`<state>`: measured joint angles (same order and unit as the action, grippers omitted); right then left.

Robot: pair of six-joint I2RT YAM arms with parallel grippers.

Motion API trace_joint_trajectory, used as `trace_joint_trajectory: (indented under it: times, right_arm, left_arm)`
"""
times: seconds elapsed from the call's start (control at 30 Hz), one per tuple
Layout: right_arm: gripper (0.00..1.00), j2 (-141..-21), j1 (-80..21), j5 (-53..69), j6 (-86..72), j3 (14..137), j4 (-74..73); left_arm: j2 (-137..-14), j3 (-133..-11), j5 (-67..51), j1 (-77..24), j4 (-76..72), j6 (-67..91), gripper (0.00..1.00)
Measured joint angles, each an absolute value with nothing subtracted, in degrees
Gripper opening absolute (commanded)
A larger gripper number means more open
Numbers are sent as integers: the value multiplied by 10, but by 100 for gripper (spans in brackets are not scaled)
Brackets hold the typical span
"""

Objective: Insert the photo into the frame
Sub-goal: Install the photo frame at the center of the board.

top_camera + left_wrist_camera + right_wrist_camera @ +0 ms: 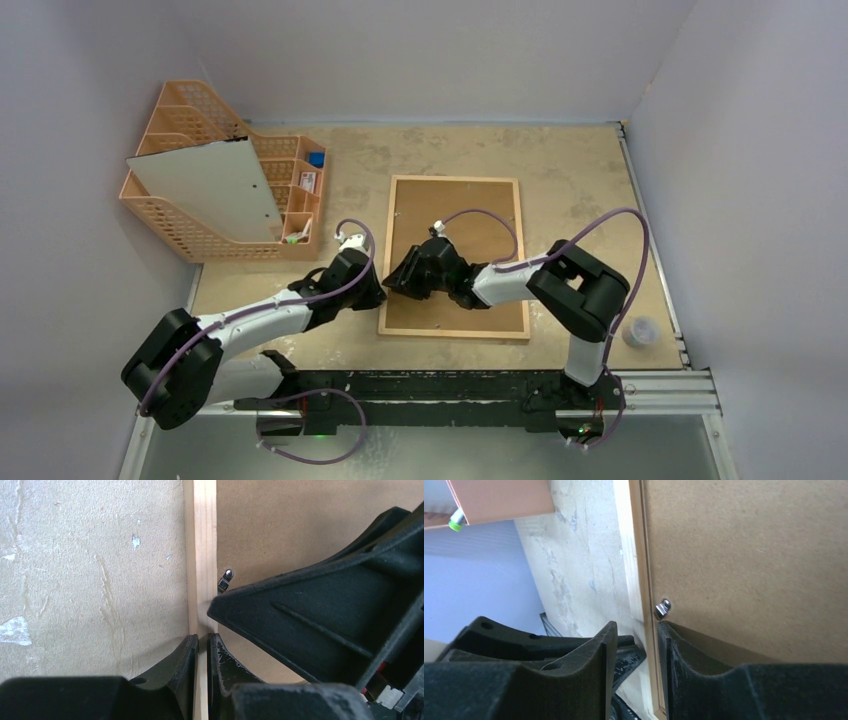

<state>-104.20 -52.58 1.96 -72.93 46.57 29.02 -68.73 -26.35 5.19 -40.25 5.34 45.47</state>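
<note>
- The large rectangular picture frame of thin light-wood edging lies flat on the tan, scuffed table, about mid-table and just far of my two arm bases.
- It is face down: I see the brown hardboard backing panel filling it edge to edge.
- I cannot see the photo in any view, so I cannot tell where it is.
- My left gripper is at the frame's left rail, on the nearer half of that side. Its black fingers are clamped on the wooden strip, one on the table side and one on the hardboard side, with no gap showing.
- My right gripper reaches in from the right, across the panel, to the same stretch of rail, just beside the left one.
- Its fingers stand apart astride the rail. One is out over the table with a gap to the wood, the other is over the hardboard.
- A small silver metal retaining tab sits on the panel's left edge, just far of that inner finger.
- At far left stands an orange plastic mesh organizer with a pale grey blank sheet leaning in it, well apart from the frame.
</note>
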Motion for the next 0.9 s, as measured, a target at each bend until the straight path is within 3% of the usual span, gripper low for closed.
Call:
trace_joint_trajectory:
  times: [0.43,0.9]
  right_arm:
    - [38,-1060,-524,33,-752,478,295]
    - [31,-1085,-518,41,-785,399,484]
  left_arm:
    - [-690,-263,46,-401,52,454,0]
    - [-700,-263,33,-396,47,455,0]
